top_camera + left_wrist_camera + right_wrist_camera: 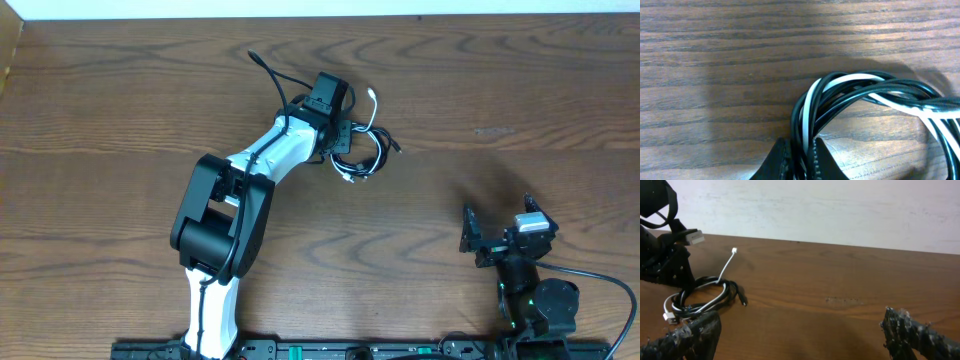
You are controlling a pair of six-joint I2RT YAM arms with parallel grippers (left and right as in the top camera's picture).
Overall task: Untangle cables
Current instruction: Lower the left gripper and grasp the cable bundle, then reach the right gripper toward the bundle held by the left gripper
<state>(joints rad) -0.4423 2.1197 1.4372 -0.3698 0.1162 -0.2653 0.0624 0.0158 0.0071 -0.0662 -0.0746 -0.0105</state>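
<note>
Firmly shut: left claw grips the cables

Left claw [343, 140] is closed tight on the cables [362, 156], which lie in a loose coil on the table [520, 110], a little past its middle. In the left wrist view its fingertips [822, 161] pinch several strands at once. Loops of black cable [855, 97] and one band of white cable [807, 117] pass between them, and the two cords cross over each other just beyond the pinch.

From the right wrist view the coil rests flat on the wood, touching the left claw. A white end [734, 250] rises up and away from the coil, a white plug [669, 316] lies at its near edge, and a small black plug [743, 302] points out on the opposite side.

Right claw [500, 228] sits well apart from the cables, over the right side of the table, its jaws spread wide with nothing between them.
</note>
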